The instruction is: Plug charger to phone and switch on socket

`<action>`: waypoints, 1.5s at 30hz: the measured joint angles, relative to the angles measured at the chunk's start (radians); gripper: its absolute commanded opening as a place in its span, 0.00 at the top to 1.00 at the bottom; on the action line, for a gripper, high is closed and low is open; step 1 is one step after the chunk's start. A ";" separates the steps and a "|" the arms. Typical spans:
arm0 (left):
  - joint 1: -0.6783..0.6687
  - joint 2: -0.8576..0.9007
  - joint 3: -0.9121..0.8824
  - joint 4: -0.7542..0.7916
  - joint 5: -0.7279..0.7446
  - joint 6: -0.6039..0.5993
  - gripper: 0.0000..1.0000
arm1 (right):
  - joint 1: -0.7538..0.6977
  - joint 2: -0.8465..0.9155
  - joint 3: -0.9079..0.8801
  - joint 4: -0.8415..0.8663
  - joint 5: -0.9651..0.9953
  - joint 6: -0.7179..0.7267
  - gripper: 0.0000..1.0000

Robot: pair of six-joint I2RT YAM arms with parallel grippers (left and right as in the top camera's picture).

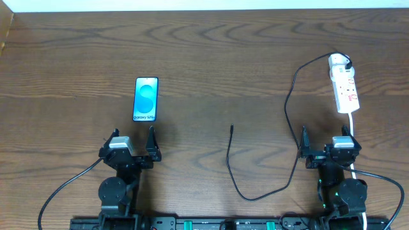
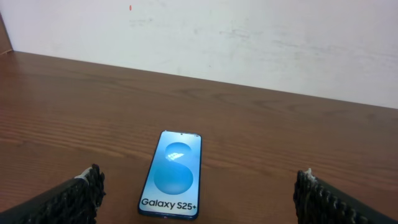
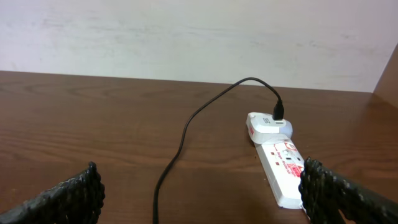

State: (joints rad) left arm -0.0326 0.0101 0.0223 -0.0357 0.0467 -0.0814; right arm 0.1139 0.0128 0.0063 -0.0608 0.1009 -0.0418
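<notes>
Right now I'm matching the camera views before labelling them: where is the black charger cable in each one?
Overhead: the black charger cable loops from the white power strip at right to centre.
Left wrist: not in it.
Right wrist: the cable is at centre, curving down from the strip.
Shared landmark: the power strip.

On my right wrist view, a black padded finger (image 3: pixel 336 196) hides the near end of the narrow white power strip (image 3: pixel 280 168); its red print is too small to read.
</notes>
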 measured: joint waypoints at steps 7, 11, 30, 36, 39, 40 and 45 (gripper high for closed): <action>0.000 0.000 0.000 0.000 0.000 0.000 0.02 | 0.000 0.000 0.000 0.000 0.000 0.000 0.01; 0.000 0.000 0.000 0.000 0.000 0.000 0.02 | 0.000 0.000 0.000 0.000 0.000 0.000 0.01; 0.000 0.000 0.000 0.001 0.000 0.000 0.02 | 0.000 0.000 0.000 0.000 0.000 0.000 0.01; 0.000 0.003 0.008 -0.017 0.018 0.000 0.02 | 0.000 0.000 0.000 0.000 0.000 0.000 0.01; 0.000 0.034 0.040 -0.084 0.031 0.000 0.02 | 0.000 0.000 0.000 0.000 0.000 0.000 0.01; 0.000 0.050 0.048 -0.101 0.034 0.000 0.02 | 0.000 0.000 0.000 0.000 0.000 0.000 0.01; 0.000 0.184 0.165 -0.157 0.046 0.008 0.02 | 0.001 0.000 0.000 -0.001 0.000 0.000 0.01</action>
State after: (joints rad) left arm -0.0326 0.1940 0.1875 -0.1928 0.0925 -0.0734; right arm 0.1146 0.0132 0.0063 -0.0616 0.1009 -0.0418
